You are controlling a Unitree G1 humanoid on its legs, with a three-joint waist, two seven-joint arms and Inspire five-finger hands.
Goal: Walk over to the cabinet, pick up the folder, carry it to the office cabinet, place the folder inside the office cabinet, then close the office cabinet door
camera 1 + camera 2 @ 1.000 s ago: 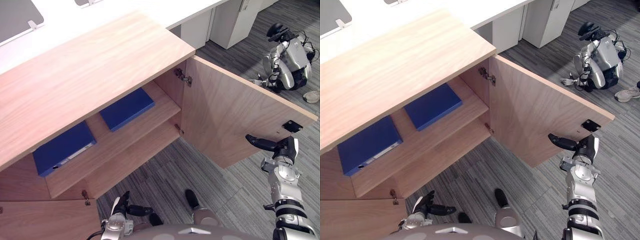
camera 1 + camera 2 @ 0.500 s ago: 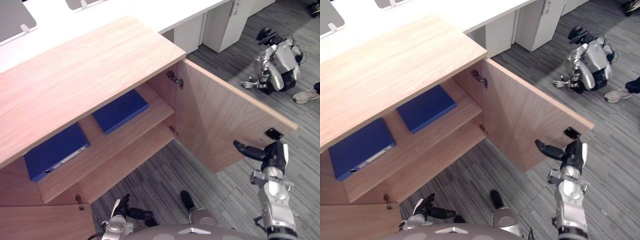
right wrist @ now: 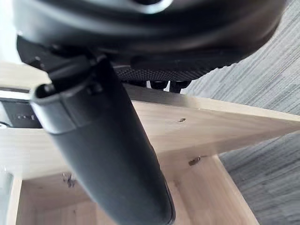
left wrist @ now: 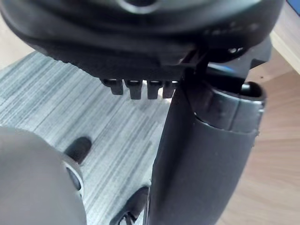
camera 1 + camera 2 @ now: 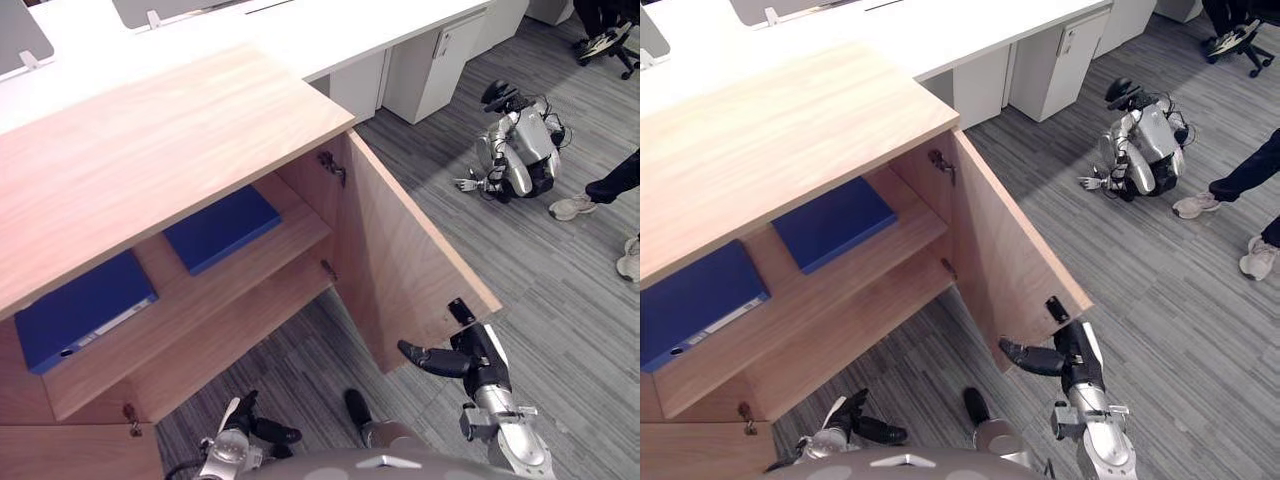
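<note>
Looking down on a big wooden office cabinet (image 5: 150, 150), with its door (image 5: 400, 260) swung wide open on the right. Got a long white desk (image 5: 300, 30) running along behind it, with a white drawer unit (image 5: 430, 60) tucked under the desk's right end. Out on the grey carpet floor (image 5: 560, 290), well apart from the cabinet, can spot another robot (image 5: 515, 150) slumped down, plus a person's legs and shoes (image 5: 600, 190) at the far right.

Inside the cabinet, both folders lying flat on the upper shelf (image 5: 165, 285), neither one in a hand. Blue folder (image 5: 220, 228) near the hinge end of that shelf, just inside the two metal hinges (image 5: 330, 165). Other blue folder (image 5: 80, 308) at the shelf's left end, pale-labelled spine turned toward the front edge. Clear gap between the two, no touching.

Right hand (image 5: 470, 358) parked at the door's free edge, near the upper corner, just under a small black latch plate (image 5: 457, 310). Thumb poking straight out across the door's inner face. Fingers tucked past the door's edge, so can't tell if hooked on it or flat. Left hand (image 5: 865, 428) hanging low over the floor by the cabinet's front, loose and relaxed, nothing in it.
</note>
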